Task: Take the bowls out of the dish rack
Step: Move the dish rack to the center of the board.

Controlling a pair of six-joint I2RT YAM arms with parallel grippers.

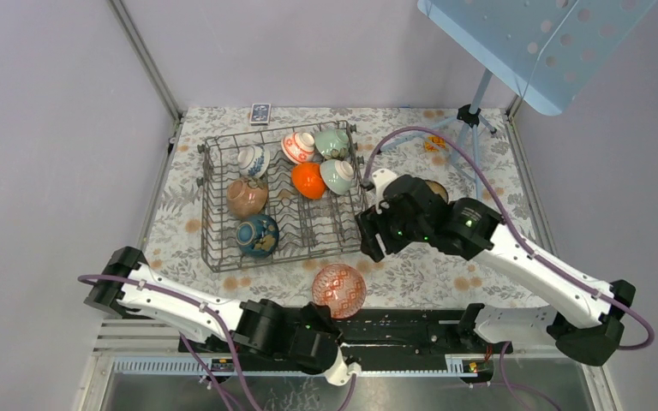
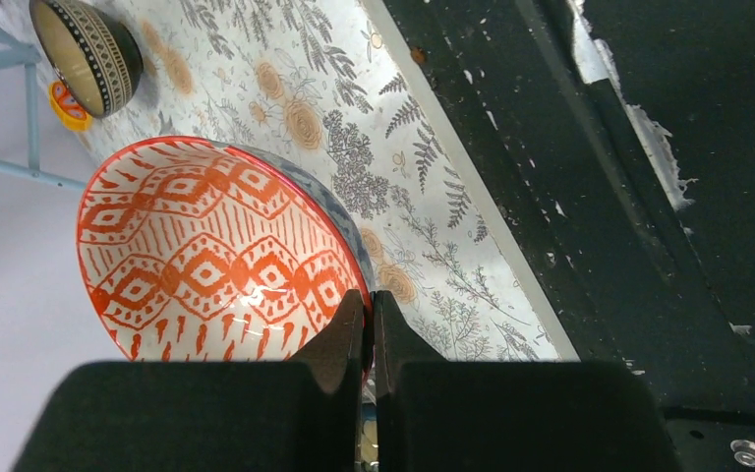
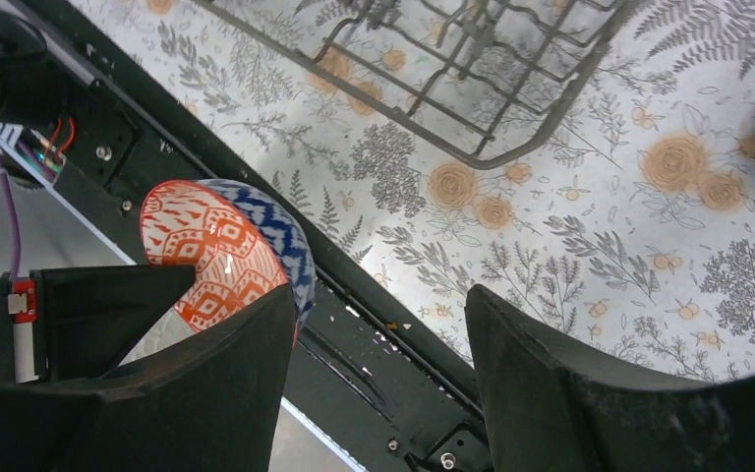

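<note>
The grey wire dish rack (image 1: pixel 284 259) stands on the floral tablecloth and holds several bowls, among them an orange one (image 1: pixel 308 181) and a dark blue one (image 1: pixel 257 235). An orange-and-white patterned bowl (image 1: pixel 338 289) (image 2: pixel 206 256) (image 3: pixel 218 258) hangs tilted over the table's near edge, in front of the rack. My left gripper (image 1: pixel 330 315) (image 2: pixel 369 300) is shut on its rim. My right gripper (image 1: pixel 368 241) (image 3: pixel 378 315) is open and empty. It hovers by the rack's near right corner (image 3: pixel 472 147).
A dark striped bowl (image 1: pixel 435 189) (image 2: pixel 84 49) sits on the cloth right of the rack, behind my right arm. A light blue music stand (image 1: pixel 540 43) on a tripod (image 1: pixel 471 120) is at the back right. A small card box (image 1: pixel 260 113) lies behind the rack. The black base rail (image 1: pixel 411 325) runs along the near edge.
</note>
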